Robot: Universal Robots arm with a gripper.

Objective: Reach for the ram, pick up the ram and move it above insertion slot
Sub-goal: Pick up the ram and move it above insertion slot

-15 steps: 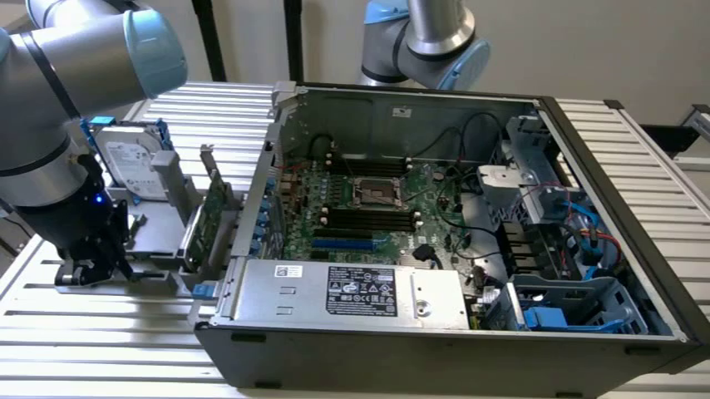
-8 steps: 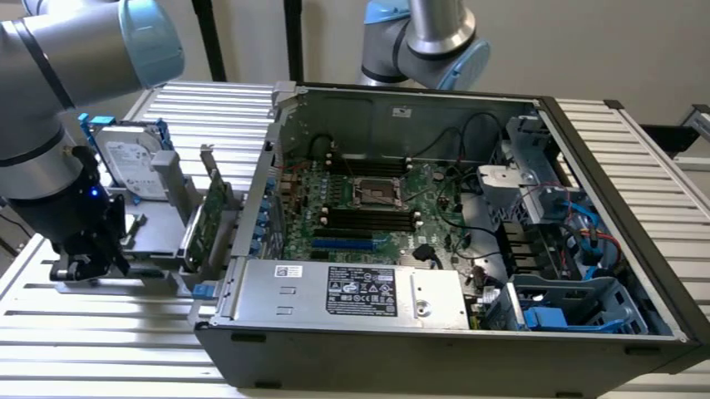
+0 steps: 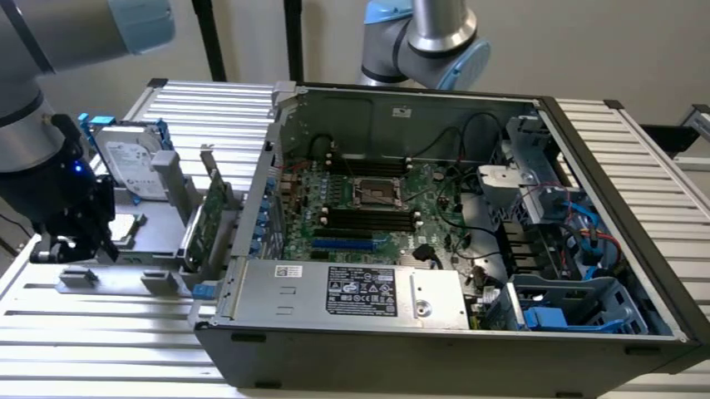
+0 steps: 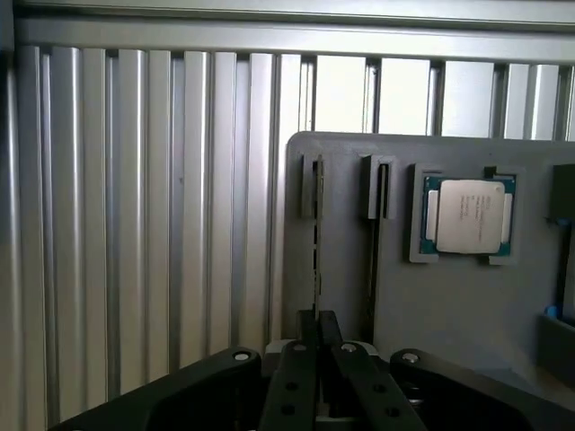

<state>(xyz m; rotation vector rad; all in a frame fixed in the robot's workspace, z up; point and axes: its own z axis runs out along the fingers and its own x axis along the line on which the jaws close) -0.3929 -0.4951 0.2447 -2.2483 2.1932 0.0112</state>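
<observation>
In the wrist view the ram is seen edge-on as a thin dark strip. It stands in a slotted grey post on the grey holder plate. My gripper has its black fingers drawn together in line with the ram's near end. In the exterior view my gripper hangs low over the holder plate at the exterior view's left, outside the computer case. The black memory slots lie on the motherboard inside the case.
A second thin stick stands beside the ram, and a processor chip lies in a recess of the plate. A hard drive and a green expansion card stand on the holder. The open case fills the middle; another arm rises behind it.
</observation>
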